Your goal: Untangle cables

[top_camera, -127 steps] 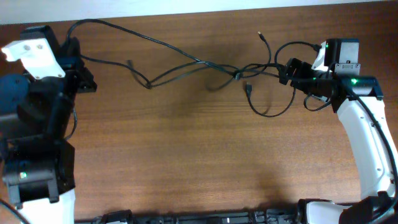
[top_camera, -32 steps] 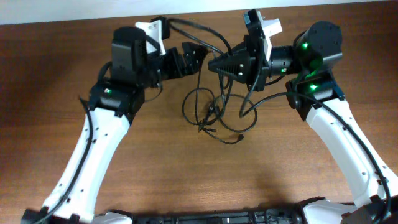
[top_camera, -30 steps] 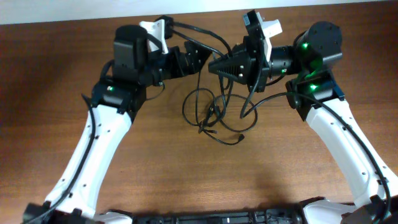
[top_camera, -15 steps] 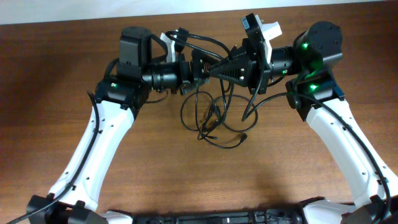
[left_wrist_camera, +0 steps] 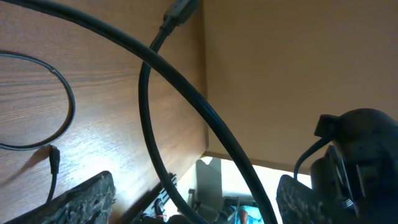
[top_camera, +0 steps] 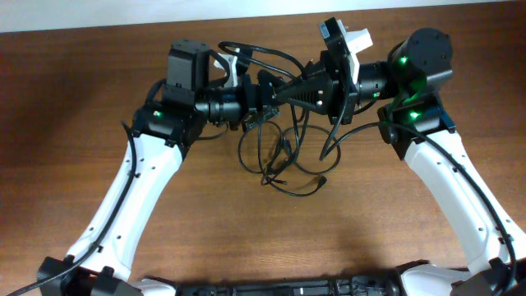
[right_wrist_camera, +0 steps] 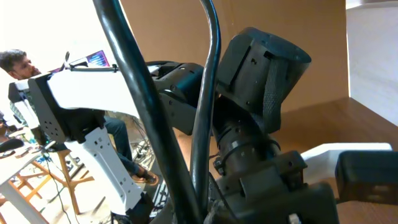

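The thin black cables [top_camera: 275,160] hang in tangled loops from my right gripper [top_camera: 283,90], which is shut on them above the table's far middle; their lower loops and a plug end [top_camera: 319,182] rest on the wood. My left gripper [top_camera: 265,92] faces the right one nose to nose. In the left wrist view its fingers [left_wrist_camera: 87,199] stand wide apart, and two cables [left_wrist_camera: 186,93] strands run between them untouched. In the right wrist view the cables [right_wrist_camera: 140,93] rise straight out of my right gripper [right_wrist_camera: 205,208], with the left gripper [right_wrist_camera: 264,68] just behind them.
The brown wooden table [top_camera: 246,238] ends at a far edge [top_camera: 82,25] just behind both grippers. A black bar [top_camera: 271,288] runs along the front edge. Both white arms [top_camera: 131,197] reach in from the front corners.
The cables, earlier stretched along the far side, are now gathered at the middle. Over the last second my left gripper has moved right up to the right gripper, its jaws narrowing slightly around the strands.
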